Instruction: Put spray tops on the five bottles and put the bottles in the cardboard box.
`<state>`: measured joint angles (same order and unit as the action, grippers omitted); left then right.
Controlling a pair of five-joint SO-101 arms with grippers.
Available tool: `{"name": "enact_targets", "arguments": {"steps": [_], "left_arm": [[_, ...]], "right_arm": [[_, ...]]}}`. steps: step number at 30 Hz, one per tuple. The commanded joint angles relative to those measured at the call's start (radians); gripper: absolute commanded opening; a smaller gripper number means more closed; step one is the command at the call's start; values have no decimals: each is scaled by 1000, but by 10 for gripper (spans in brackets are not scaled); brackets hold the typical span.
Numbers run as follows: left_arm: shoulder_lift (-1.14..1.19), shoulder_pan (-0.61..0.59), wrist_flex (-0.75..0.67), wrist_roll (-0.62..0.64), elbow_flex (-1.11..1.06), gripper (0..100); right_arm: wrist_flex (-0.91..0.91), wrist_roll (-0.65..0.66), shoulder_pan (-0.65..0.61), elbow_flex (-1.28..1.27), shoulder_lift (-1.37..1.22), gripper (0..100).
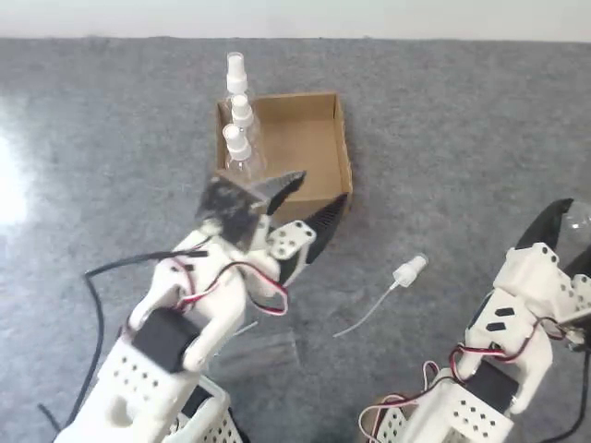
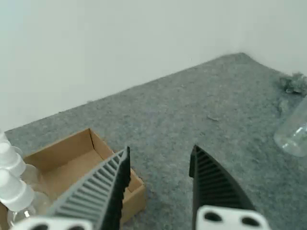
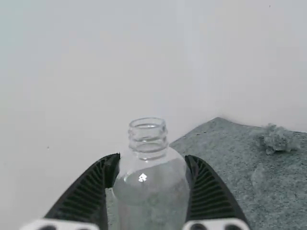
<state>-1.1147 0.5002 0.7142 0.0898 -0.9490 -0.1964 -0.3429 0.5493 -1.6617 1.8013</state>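
Note:
The cardboard box (image 1: 309,138) stands open at the back centre, with three capped spray bottles (image 1: 238,148) upright along its left wall. My left gripper (image 1: 309,205) hangs open over the box's near edge, nothing between its fingers (image 2: 108,184). The left wrist view also has the box (image 2: 72,160) and capped bottles (image 2: 12,191). My right gripper (image 1: 568,226) at the right edge is shut on a clear uncapped bottle (image 3: 147,139), held upright with its threaded neck bare. A loose spray top (image 1: 409,270) with its thin tube lies on the carpet between the arms.
Grey carpet (image 1: 443,120) covers the table up to a white wall. What looks like another clear bottle (image 1: 263,351) lies under the left arm. A tuft of grey lint (image 3: 276,139) sits near the wall. Loose cables trail at the left arm's base.

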Motion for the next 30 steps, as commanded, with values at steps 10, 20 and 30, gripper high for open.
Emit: {"name": "enact_targets", "arguments": {"steps": [10,20,30], "left_arm": [[216,169,2,23,53,228],[402,272,-57,43,62,265],[615,279,-81,49,171,265]], "right_arm": [[27,0,10,-17,15,25],[27,0,8,-14,15,25],[27,0,8,-11,15,25]]}}
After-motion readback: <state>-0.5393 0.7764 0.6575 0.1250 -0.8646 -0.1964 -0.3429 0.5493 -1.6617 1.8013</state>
